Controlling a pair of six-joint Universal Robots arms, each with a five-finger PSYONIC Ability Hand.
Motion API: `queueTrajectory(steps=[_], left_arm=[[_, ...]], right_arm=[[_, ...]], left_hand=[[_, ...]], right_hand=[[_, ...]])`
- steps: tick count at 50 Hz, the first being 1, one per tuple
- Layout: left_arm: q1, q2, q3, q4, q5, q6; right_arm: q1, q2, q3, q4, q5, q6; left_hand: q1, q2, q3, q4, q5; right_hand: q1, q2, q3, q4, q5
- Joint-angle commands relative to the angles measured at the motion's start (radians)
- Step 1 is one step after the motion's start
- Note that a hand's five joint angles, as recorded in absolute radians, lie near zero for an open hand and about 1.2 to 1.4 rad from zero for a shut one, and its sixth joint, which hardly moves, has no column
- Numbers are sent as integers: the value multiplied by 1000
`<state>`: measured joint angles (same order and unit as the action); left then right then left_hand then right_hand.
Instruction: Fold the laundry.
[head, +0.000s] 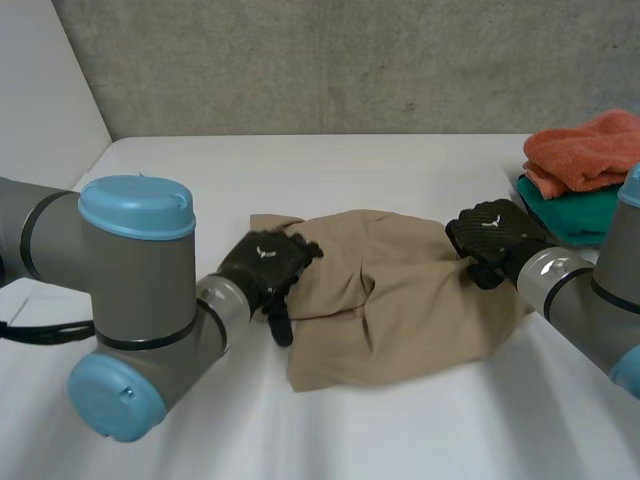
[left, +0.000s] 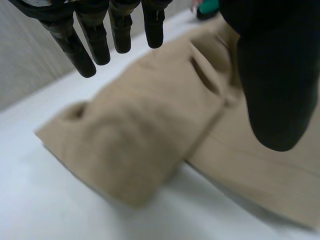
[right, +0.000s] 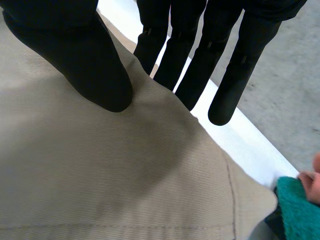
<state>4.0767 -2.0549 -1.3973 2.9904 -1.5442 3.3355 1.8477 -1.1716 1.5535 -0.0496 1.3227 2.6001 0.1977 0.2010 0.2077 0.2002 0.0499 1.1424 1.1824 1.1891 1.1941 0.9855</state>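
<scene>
White tabletop (head: 400, 160) runs up to a grey wall (head: 350, 60) at the back. On the left, the left hand (head: 265, 270) sits at the left edge of the beige cloth (head: 400, 300). Its fingers (left: 97, 42) are straight and a little apart, and they hang over the cloth. Its thumb (left: 275, 90) is held wide off to the side, so this hand holds nothing. The beige cloth lies in the middle of the tabletop, between the two hands. It is bumpy and wrinkled, and part of it is lumped over itself, so I think it is not folded neatly yet. The right hand (head: 495, 235) is at the right edge of the cloth. Its thumb (right: 85, 60) rests on top of the cloth, and its fingers (right: 200, 65) are straight, just past the edge, with a gap to the thumb, so it does not pinch. Far to the right, an orange towel (head: 585, 150) lies on a green towel (head: 575, 212) in a small pile. Those two look done. I think the beige cloth is the piece left to fold.
</scene>
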Motion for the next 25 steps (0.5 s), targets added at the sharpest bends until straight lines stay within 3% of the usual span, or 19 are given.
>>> queueTrajectory(steps=[1,9,17,20,21,25], left_arm=[[-22,-24,-34,-123,12,9],[-78,-120,26,-93,-10,19],[-153,-198,145,-48,-82,5],[-186,-234,202,-36,-106,5],[-199,-255,231,-37,-123,5],[-202,-255,287,-79,-192,1]], right_arm=[[7,38,-79,-4,128,64],[19,67,-138,71,174,132],[27,61,-139,105,178,140],[27,56,-135,108,179,138],[27,50,-132,114,179,138],[27,14,-119,157,174,129]], left_hand=[[48,45,38,45,21],[124,121,114,122,98],[438,435,428,436,411],[819,815,809,816,792],[1195,1191,1185,1192,1168],[1199,1195,1189,1196,1172]], right_hand=[[254,214,207,202,236],[254,214,207,202,236],[254,214,207,202,236],[254,214,207,202,236],[254,214,207,202,236],[254,214,207,202,236]])
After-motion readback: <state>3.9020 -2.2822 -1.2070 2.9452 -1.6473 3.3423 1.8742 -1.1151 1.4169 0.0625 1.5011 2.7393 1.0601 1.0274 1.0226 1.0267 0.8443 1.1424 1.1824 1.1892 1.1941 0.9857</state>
